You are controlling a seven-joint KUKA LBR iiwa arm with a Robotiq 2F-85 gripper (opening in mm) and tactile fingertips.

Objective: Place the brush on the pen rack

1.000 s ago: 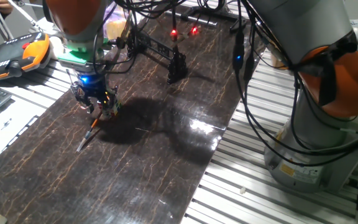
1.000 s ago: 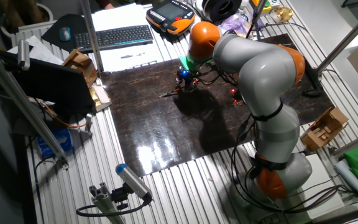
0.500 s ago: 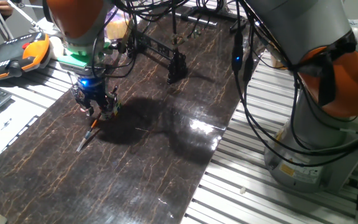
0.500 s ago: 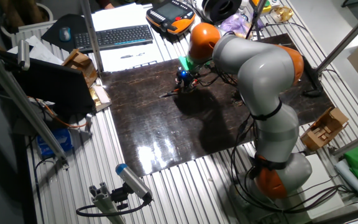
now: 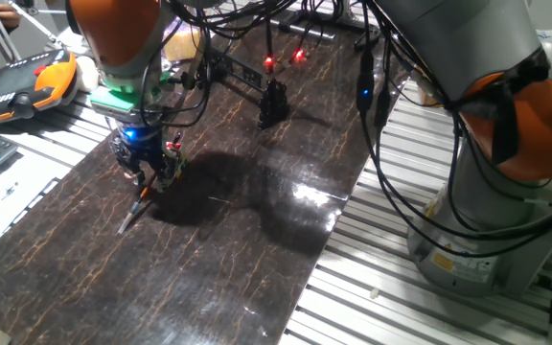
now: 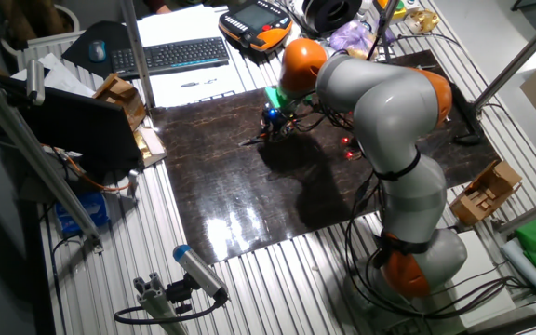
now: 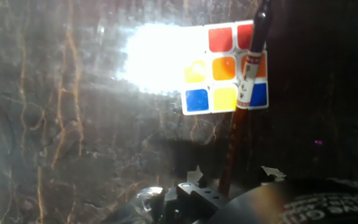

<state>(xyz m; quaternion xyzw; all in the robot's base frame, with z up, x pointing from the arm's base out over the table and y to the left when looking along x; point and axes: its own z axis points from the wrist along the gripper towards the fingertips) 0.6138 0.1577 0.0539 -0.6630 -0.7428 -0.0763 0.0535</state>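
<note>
Glare on the tabletop washes out part of the cube ahead of my hand. I see its fingers part open around the brush, which runs forward across the cube.

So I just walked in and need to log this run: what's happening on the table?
The arm's gripper is down at the dark mat, with the brush running up between its fingers and its tip on the mat. The pen rack stands bare further along. The hand view shows a puzzle cube behind the brush.
</note>
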